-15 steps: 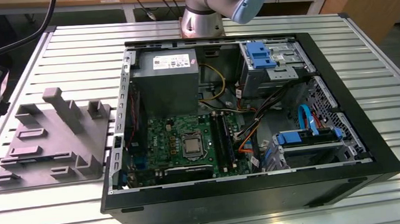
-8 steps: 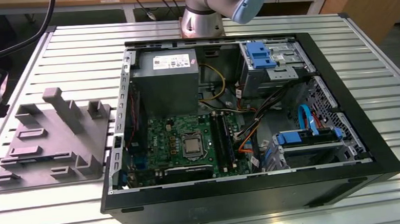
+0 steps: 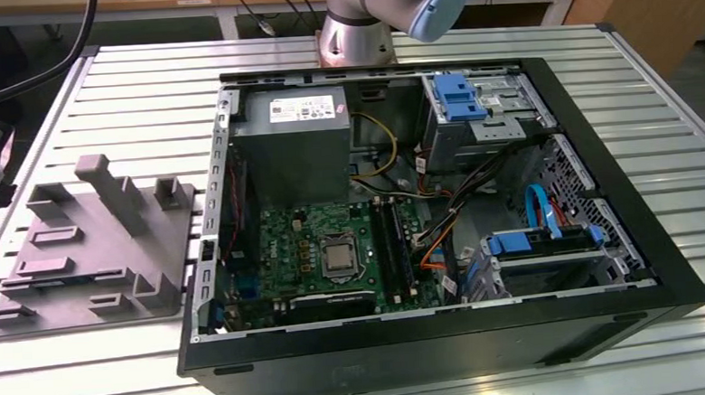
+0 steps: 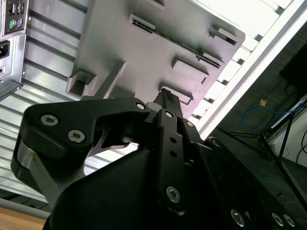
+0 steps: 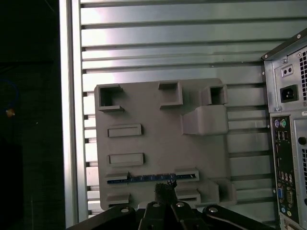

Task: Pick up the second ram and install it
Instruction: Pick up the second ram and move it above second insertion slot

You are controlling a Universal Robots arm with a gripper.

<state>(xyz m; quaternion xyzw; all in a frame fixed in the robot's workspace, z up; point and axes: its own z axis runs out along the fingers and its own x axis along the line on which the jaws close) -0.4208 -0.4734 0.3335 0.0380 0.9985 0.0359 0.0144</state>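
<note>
Second ram (image 5: 151,178), a thin dark memory stick, sits in a slot of the grey moulded tray (image 5: 158,129) on the slatted metal bench (image 5: 168,43). The black end effector (image 5: 164,188) hangs above it, pressed together and empty. The stick seems light, stiff and fragile; better to pinch its flat faces at mid-length.

A slatted metal table (image 3: 118,92) carries a grey moulded tray (image 3: 150,258) beside an open computer case (image 3: 457,348)
</note>
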